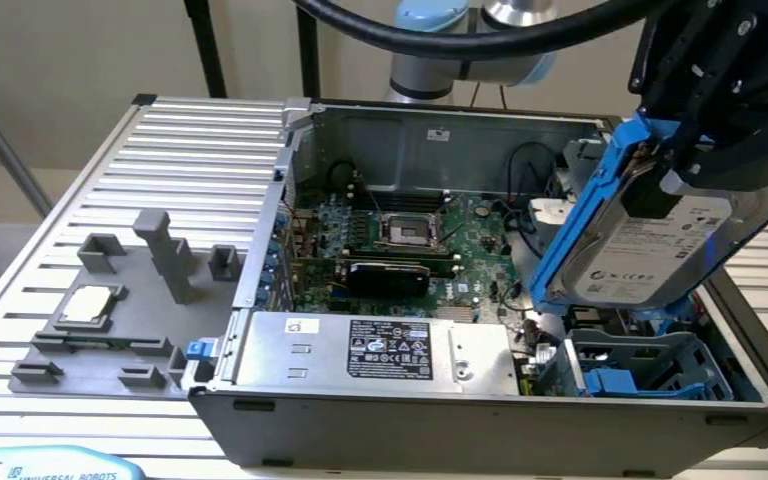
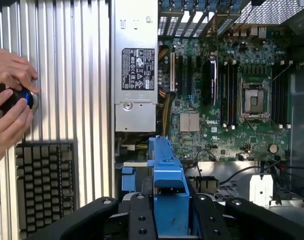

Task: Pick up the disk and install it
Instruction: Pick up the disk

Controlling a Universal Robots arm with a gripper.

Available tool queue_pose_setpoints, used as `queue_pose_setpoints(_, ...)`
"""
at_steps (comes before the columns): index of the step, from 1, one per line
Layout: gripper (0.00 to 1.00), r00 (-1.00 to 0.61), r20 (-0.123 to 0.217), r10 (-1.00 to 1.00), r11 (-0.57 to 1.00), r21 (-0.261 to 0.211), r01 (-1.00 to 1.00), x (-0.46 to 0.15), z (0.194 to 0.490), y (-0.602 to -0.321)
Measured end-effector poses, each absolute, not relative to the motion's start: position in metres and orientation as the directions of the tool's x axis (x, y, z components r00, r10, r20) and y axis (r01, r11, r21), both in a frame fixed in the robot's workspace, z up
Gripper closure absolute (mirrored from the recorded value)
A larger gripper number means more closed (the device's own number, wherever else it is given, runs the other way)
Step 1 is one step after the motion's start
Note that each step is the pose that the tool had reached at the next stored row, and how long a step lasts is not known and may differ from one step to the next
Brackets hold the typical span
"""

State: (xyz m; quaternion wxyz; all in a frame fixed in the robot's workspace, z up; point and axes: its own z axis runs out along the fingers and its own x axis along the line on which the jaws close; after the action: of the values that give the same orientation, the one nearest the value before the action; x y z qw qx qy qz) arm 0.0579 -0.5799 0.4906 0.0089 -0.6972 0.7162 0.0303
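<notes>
Disk (image 1: 638,250) hangs tilted on edge in the gripper (image 1: 688,165), whose fingers are clamped on its blue carrier; you find it raised above the exterior view's right end of the case, over the blue drive bay (image 1: 644,372) and clear of it. Observe the ribbed table (image 1: 197,140) beneath; the open computer case (image 1: 491,420) on it; the motherboard (image 1: 411,235) inside; the grey power supply (image 1: 357,350) along the near wall; a person's hands (image 2: 11,72) around a small round object on the table; the processor chip (image 1: 91,303) on a grey fixture outside the case.
</notes>
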Motion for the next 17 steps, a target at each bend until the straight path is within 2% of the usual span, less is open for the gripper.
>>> queue_pose_setpoints(6,0.67,-0.028,-0.055,-0.998,0.026,0.031,-0.999,0.078,0.490,-0.591)
queue_pose_setpoints(17,0.67,-0.022,-0.056,-0.998,0.021,0.030,-0.999,0.117,0.488,-0.593)
